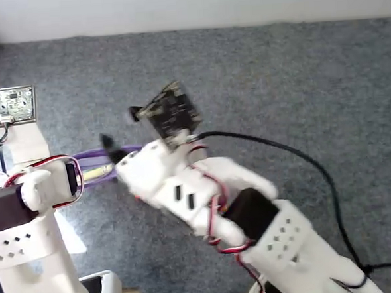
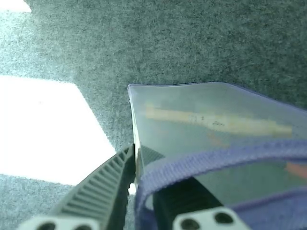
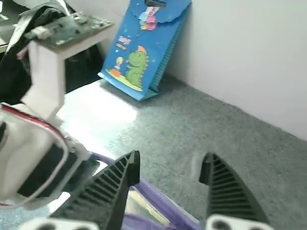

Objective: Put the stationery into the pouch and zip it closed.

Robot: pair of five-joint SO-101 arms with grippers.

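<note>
Closing step, by judgement: left hand clamps the pouch end. Right hand, fingers apart, should next grip the zip.

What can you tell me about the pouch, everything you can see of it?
The pouch is see-through plastic with a purple fabric band along its edge. A pale stick, maybe a pencil, lies inside. It is held above the grey table, and the left gripper is shut on its corner.
</note>
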